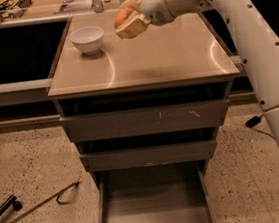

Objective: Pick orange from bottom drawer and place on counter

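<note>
My claw [129, 18] grips the orange [121, 16] over the surface [163, 55] toward twelve o'clock; a white bowl [87, 39] sits at ten o'clock.

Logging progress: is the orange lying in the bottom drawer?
No, the gripper holds the orange over the counter near the white bowl; the bottom drawer is open without it.

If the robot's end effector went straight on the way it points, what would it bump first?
Probably the white bowl. The end effector, shut on the orange, points left above the counter, toward the bowl. Depth is unclear, so it might pass above.
</note>
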Robot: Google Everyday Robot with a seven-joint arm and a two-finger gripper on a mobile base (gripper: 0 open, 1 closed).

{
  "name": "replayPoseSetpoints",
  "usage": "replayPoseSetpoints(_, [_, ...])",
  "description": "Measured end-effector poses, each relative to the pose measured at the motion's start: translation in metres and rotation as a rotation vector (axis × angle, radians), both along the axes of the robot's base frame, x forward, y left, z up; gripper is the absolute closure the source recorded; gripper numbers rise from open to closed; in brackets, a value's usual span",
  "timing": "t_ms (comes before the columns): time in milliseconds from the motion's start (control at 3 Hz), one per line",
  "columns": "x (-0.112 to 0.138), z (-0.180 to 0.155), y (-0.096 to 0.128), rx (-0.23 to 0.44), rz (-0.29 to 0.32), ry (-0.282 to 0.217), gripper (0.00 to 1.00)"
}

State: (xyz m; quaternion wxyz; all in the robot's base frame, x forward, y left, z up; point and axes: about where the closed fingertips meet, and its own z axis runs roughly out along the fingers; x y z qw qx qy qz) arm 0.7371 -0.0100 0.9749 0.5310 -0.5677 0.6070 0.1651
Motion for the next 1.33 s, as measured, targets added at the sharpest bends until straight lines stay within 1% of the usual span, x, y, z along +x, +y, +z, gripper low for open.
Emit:
replayPoseSetpoints(333, [0.032, -0.033, -0.020, -0.021, -0.080, 0.104, 1.00])
replayPoseSetpoints(667, [0.035, -0.078, -0.035, -0.021, -0.102, 0.250, 1.00])
replayPoseSetpoints(1000, [0.028, -0.121, -0.041, -0.025, -0.092, 0.391, 1.00])
replayPoseSetpoints(1333, [0.027, -0.123, -0.040, -0.028, -0.089, 0.397, 1.00])
